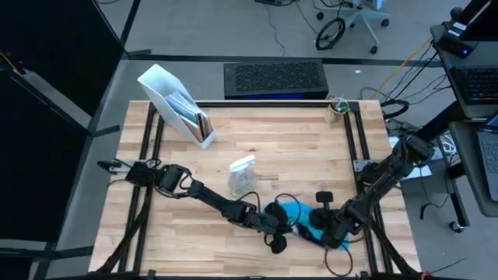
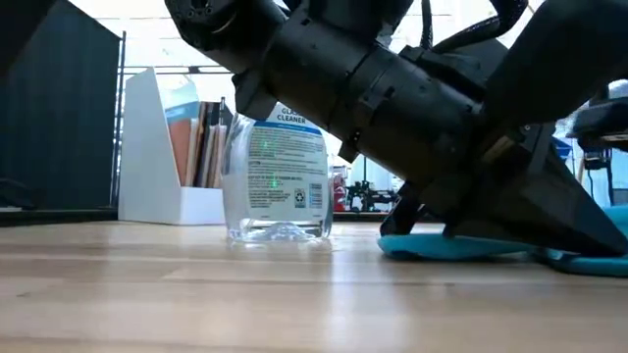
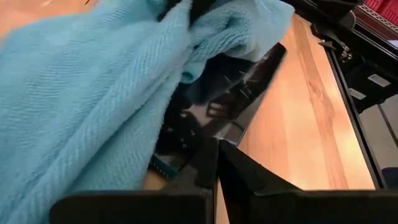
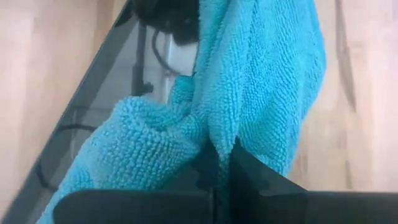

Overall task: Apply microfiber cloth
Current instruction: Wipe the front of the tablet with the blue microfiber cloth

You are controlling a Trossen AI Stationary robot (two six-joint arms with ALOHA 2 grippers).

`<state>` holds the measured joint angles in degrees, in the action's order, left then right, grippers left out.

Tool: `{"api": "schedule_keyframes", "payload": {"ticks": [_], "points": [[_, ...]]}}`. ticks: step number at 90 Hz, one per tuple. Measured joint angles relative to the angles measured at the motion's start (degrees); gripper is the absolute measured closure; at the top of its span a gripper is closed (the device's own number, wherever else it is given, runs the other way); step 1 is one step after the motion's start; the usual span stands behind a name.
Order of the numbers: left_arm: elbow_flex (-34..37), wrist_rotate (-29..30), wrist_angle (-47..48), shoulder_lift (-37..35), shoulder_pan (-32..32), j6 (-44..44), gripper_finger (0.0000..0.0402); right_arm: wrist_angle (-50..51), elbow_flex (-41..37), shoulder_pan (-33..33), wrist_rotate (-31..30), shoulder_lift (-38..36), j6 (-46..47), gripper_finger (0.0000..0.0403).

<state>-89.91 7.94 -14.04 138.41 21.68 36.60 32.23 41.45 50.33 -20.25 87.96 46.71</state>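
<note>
1. Cloth (image 1: 298,215) sits near the front edge of the table (image 1: 296,148), right of centre, bunched over a dark glossy tablet (image 3: 249,87). Part of the screen is bare in both wrist views.
2. Right gripper (image 4: 221,163): jaws pressed together, pinching a fold of cloth; its wrist view shows the fabric drawn into the tips.
3. Left gripper (image 3: 216,157): down on the tablet beside the cloth, jaws pressed together with nothing between them; it looks to be steadying the tablet.
4. Step, as I judge it: wiping is under way, cloth on the screen but bunched.
5. Next move likely calls for dragging the pinched cloth across the bare glass with light downward pressure, left gripper holding the tablet steady.
6. In the way: both grippers crowd one spot, so they could collide. A cable (image 1: 274,201) loops just behind them.
7. Spray bottle (image 1: 242,175) stands upright further back, near but apart.
8. White file holder (image 1: 175,105) with papers at back left, well clear.
9. Small cup-like item (image 1: 336,110) at the back right edge.
</note>
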Motion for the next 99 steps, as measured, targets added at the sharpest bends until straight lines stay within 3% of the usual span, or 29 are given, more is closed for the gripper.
{"api": "schedule_keyframes", "payload": {"ticks": [23,40,47,60,73,89,99], "points": [[0.0,-0.3,0.0,0.0,0.1,-0.1,0.0402,2.4,0.0,3.0,-0.3,0.0,5.3,0.0403],[0.0,-0.6,0.0,0.0,0.1,-2.0,0.0402,12.7,0.9,3.0,-1.8,-1.1,9.7,0.0403],[0.2,-0.1,0.9,0.0,0.2,-2.6,0.0402,19.4,2.9,3.2,-0.3,-2.0,10.1,0.0403],[0.0,0.1,1.0,0.0,0.1,-2.6,0.0402,24.6,8.6,3.1,-5.3,-3.9,9.5,0.0403],[-1.1,0.2,1.8,-0.6,0.1,-2.5,0.0402,30.3,12.1,3.2,-6.5,-5.3,9.8,0.0403],[-6.4,1.1,2.8,-0.4,0.1,-4.3,0.0402,48.3,12.7,3.7,-8.2,-6.4,24.2,0.0403],[-10.6,1.5,1.3,-1.2,0.1,-5.1,0.0402,47.4,8.6,3.5,-7.8,-6.5,29.7,0.0403]]}}
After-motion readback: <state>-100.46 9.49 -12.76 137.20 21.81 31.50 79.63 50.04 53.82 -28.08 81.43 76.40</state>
